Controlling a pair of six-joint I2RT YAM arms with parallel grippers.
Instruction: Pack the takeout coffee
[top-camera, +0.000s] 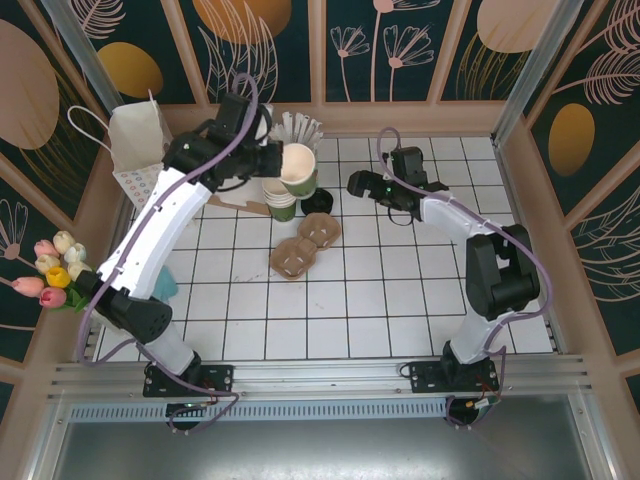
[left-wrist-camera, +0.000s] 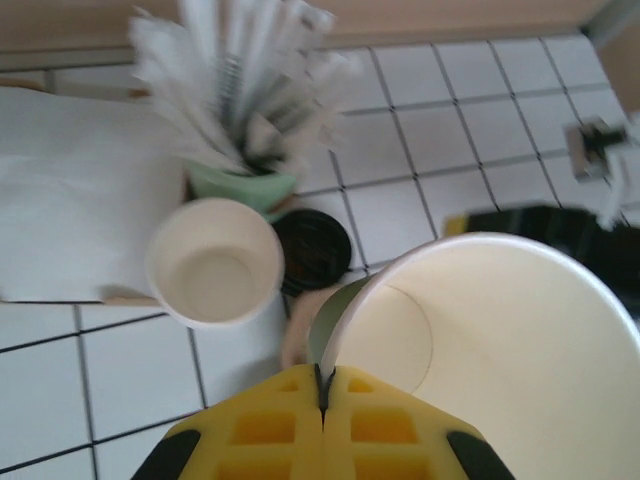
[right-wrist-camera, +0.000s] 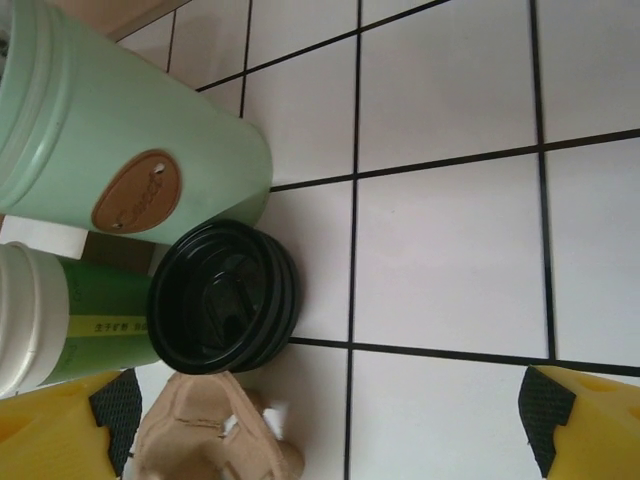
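As I see it, left gripper (left-wrist-camera: 322, 395): clenched on the rim of dark green paper cup (left-wrist-camera: 500, 340), cream inside, tilted.
Cup position: far side of white-tiled table (top-camera: 400, 300), beside pale mint straw holder (left-wrist-camera: 235, 187).
Right gripper (right-wrist-camera: 320, 425): released, jaws wide, near black round lid (right-wrist-camera: 225, 300).

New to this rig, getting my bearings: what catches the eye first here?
The left gripper pinches the rim of a cream-lined paper cup, held up near the pale mint straw holder. The right gripper hangs open beside a black lid on the tiles, brown pulp carriers lying just nearer.
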